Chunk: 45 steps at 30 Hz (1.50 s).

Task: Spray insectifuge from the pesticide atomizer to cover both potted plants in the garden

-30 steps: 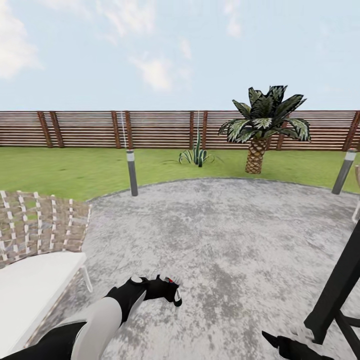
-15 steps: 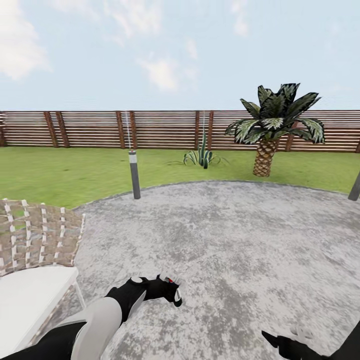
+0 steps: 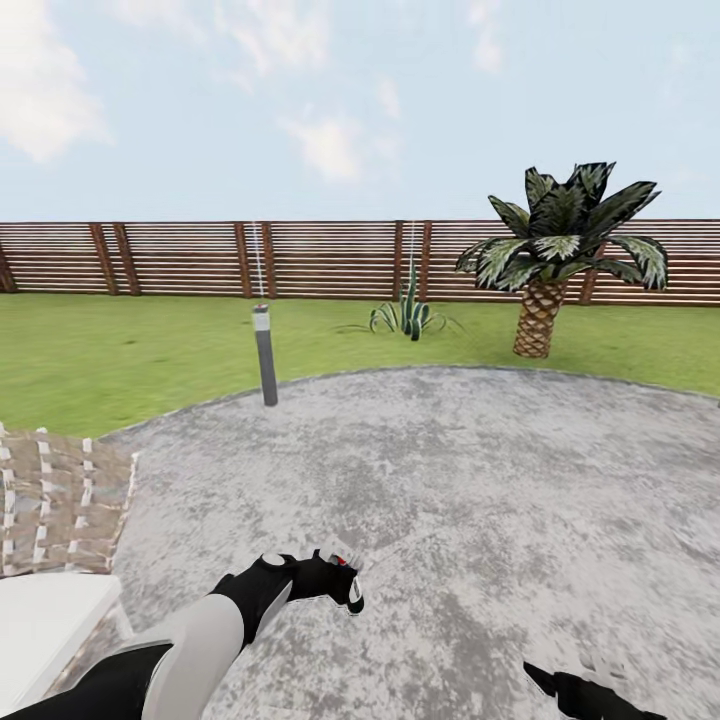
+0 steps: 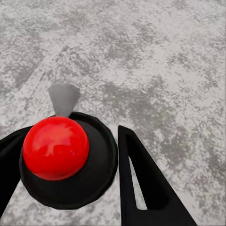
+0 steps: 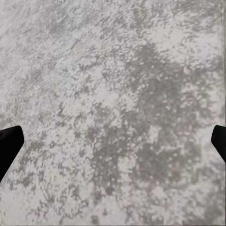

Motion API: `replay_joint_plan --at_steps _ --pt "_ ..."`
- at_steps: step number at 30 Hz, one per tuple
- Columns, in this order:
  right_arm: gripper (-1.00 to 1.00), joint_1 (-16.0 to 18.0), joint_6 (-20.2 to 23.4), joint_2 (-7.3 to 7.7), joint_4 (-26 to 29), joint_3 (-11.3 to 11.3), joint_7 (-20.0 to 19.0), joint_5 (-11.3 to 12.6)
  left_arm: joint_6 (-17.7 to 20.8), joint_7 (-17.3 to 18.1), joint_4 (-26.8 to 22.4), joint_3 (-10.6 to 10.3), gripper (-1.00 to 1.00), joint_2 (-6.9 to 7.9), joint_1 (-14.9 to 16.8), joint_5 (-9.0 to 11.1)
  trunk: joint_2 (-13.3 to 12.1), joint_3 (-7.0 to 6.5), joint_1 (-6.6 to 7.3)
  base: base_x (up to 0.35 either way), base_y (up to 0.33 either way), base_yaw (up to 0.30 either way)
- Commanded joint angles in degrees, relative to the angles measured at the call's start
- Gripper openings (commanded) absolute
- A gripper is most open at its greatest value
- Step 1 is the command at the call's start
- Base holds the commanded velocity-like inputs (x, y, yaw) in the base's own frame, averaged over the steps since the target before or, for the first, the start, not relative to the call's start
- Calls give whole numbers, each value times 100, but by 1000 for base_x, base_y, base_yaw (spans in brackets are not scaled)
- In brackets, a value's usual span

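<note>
My left gripper [image 3: 338, 582] hangs low over the grey paving [image 3: 450, 480], shut on the pesticide atomizer [image 3: 343, 563]. In the left wrist view the atomizer [image 4: 56, 148] is a round black body with a glossy red dome and a grey cone nozzle, held between the black fingers [image 4: 141, 183] of the left gripper [image 4: 70, 136]. At the lower right edge of the head view sits my right gripper [image 3: 570, 690]. Through its wrist camera the right gripper [image 5: 115, 140] is open over bare paving. The garden lawn [image 3: 120, 350] lies beyond. The potted plants are out of view.
A wicker chair [image 3: 60, 500] with a white cushion stands at the near left. A grey bollard light [image 3: 264, 355] marks the paving's edge. A potless spiky plant [image 3: 405, 315] and a palm [image 3: 540, 300] stand before the brown slatted fence [image 3: 180, 258].
The whole head view has swung left: chair, bollard and palm sit differently in the picture, and the black frame at the right has left it. Both arms keep their place in the view.
</note>
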State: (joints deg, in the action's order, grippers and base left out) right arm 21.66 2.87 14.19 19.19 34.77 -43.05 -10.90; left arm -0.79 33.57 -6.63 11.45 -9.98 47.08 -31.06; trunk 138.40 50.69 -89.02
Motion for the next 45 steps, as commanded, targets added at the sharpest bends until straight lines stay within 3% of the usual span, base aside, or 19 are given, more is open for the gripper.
replay_joint_plan --at_steps 1,13,45 --pt "100 5 30 -4 6 52 -35 -44 -9 18 -5 50 -100 -2 3 -58 3 6 -2 315 -181 0" --pt "100 5 30 -4 6 58 -32 -39 -9 18 -5 99 -100 -2 3 -58 3 6 -2 318 -154 0" --pt "100 5 36 4 6 65 -67 -18 -9 18 -5 161 -100 -2 3 -58 3 6 -2 333 -2 0"
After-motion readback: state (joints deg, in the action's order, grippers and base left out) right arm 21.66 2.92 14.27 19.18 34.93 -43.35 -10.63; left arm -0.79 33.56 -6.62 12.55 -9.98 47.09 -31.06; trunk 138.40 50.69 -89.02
